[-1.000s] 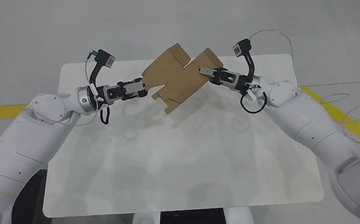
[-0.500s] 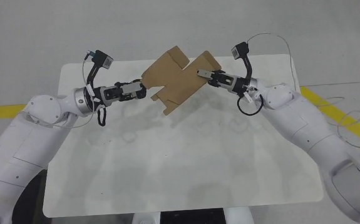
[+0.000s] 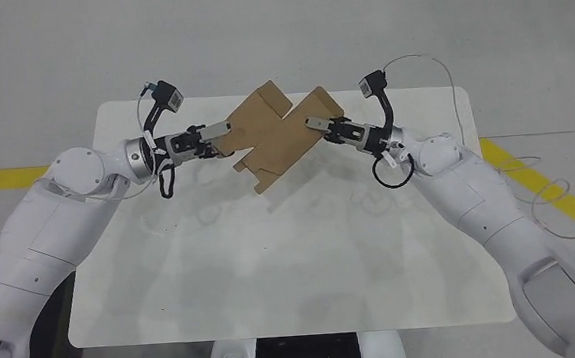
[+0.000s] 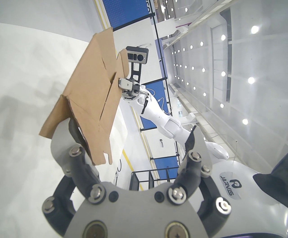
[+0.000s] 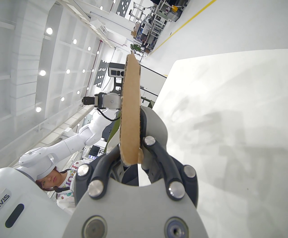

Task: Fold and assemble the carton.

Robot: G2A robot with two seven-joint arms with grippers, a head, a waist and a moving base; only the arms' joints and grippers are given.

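As the carton (image 3: pixel 280 135) drifts slightly leftward above the table's (image 3: pixel 274 270) far side (still flattened), the right gripper (image 3: pixel 315 124) stays clamped on its right flap. The left gripper (image 3: pixel 224 135) is spread open, one finger touching the left flap.

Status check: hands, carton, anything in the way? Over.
Left hand open, finger against carton. Right hand shut on carton's other edge. Carton unassembled, raised over table. No obstruction seen.
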